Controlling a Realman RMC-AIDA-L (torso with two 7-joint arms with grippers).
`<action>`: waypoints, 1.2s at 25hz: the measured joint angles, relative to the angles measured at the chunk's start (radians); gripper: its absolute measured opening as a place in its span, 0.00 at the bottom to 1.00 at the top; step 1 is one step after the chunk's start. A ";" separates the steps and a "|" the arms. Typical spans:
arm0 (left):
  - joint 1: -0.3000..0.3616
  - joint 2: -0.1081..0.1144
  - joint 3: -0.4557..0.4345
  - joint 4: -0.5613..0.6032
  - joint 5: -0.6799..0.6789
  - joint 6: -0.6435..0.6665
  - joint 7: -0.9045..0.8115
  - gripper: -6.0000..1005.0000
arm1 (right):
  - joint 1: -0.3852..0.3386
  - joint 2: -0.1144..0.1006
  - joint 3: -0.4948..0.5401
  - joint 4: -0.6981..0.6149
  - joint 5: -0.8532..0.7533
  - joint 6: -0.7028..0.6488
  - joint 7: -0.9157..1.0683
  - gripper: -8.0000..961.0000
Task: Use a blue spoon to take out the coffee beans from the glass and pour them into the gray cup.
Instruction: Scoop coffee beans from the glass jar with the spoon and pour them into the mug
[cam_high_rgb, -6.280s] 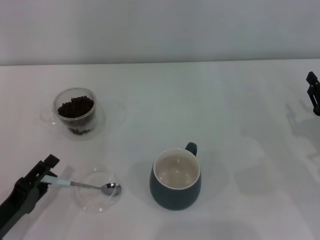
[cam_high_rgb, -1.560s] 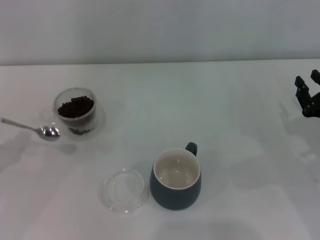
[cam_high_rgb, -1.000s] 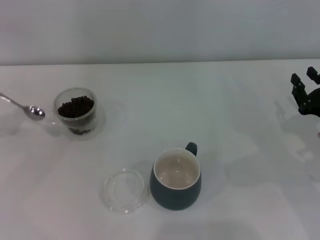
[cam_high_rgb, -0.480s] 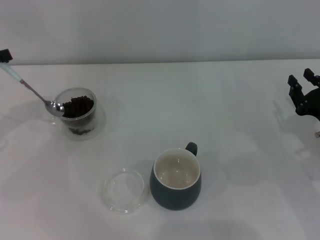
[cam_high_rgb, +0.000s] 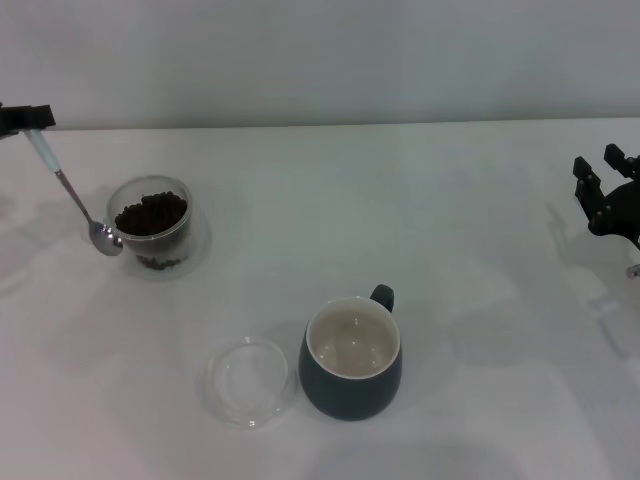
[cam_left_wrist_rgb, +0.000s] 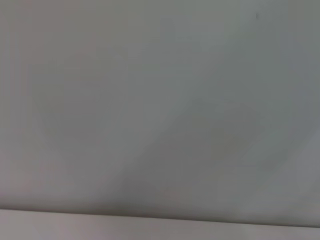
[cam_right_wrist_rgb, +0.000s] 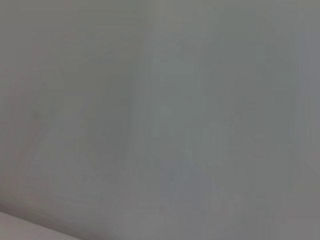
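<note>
Left gripper (cam_high_rgb: 28, 120) at the far left edge of the table, clamped on the pale handle end of the blue spoon (cam_high_rgb: 75, 198). The spoon hangs steeply, bowl down, with the bowl just outside the left wall of the glass (cam_high_rgb: 152, 224); contact with the glass cannot be confirmed. The coffee beans (cam_high_rgb: 151, 213) fill the glass as a dark heap. The gray cup (cam_high_rgb: 351, 358) stands well apart, nearer the front centre, its pale inside bare, handle turned away. A shallow clear dish (cam_high_rgb: 247, 381) lies just beside the cup on its left. Right gripper (cam_high_rgb: 601, 172) at the far right edge, fingers spread, holding nothing. Both wrist views show only a blank grey surface
</note>
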 joint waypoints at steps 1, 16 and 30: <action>-0.002 0.000 0.000 -0.001 0.002 -0.006 0.000 0.14 | 0.001 0.000 0.000 -0.001 0.000 0.007 -0.001 0.41; -0.018 0.032 -0.025 0.037 0.001 -0.023 -0.049 0.14 | 0.026 -0.001 0.000 -0.003 0.006 0.026 -0.005 0.41; -0.053 -0.042 -0.025 0.016 0.040 -0.095 0.042 0.14 | 0.036 -0.002 0.000 -0.004 0.001 0.027 -0.005 0.41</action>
